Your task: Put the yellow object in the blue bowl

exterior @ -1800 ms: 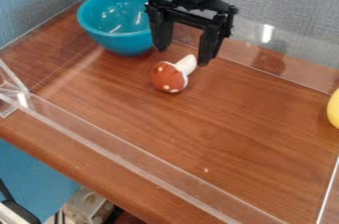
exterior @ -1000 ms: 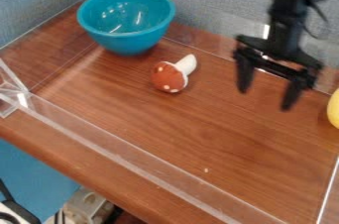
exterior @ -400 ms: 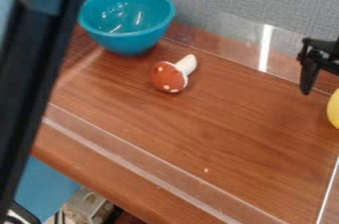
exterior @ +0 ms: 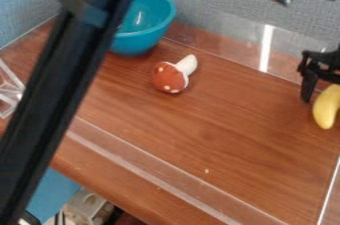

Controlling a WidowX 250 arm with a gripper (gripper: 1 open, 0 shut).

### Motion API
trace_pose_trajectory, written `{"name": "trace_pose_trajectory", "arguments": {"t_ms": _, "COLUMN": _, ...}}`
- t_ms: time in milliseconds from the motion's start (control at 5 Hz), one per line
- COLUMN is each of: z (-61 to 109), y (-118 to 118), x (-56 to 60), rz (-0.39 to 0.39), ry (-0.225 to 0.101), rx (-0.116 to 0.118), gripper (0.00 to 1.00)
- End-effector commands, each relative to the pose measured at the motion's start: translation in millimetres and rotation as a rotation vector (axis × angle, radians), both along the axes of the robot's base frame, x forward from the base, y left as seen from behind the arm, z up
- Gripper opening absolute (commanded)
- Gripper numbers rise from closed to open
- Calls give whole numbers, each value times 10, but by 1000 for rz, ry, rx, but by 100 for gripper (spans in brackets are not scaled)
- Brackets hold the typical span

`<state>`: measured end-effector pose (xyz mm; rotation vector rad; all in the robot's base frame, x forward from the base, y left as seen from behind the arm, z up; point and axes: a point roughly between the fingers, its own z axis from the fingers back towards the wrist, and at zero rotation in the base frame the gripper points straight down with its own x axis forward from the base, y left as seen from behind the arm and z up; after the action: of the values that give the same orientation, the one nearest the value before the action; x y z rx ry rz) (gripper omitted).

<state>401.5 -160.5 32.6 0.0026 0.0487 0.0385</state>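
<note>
One tool [exterior: 323, 75] is in service, mine, at the far right edge of the view, pointing down with its dark fingers spread and nothing between them. It stands directly over the yellow object [exterior: 325, 109]; one finger shows on the left of the object's upper end, while the other finger runs out of frame, so I cannot tell whether it brackets the far side.

The yellow object lies on the brown wooden desk [exterior: 200, 119], near the right margin, its length running roughly away from the camera. It is partly cut off by the frame edge.

Judgement on the step in hand: this is the approach to the grasp. To do it well, I would centre the fingers across the narrow width of the curved body, not along its length, lower until the tips are just clear of the desk, then close gently, since the smooth skin is likely to slip under an off-centre pinch.

Further out, a red-capped mushroom [exterior: 172, 74] lies near the desk's middle, well apart from the object. The blue bowl [exterior: 143, 25] sits at the back left, partly hidden by my arm [exterior: 80, 90], which crosses the foreground as a dark blurred bar. The carry should pass above the mushroom.

No brands, labels or writing can be read anywhere.
</note>
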Motion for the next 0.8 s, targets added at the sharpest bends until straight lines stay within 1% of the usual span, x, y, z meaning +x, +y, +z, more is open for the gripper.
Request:
{"name": "trace_pose_trajectory", "arguments": {"t_ms": 0, "z": 135, "y": -26, "x": 176, "rz": 63, "ry": -59, "rx": -12, "gripper": 100}}
{"name": "trace_pose_trajectory", "arguments": {"t_ms": 600, "z": -47, "y": -27, "x": 90, "rz": 244, "ry": -56, "rx": -28, "gripper": 100}}
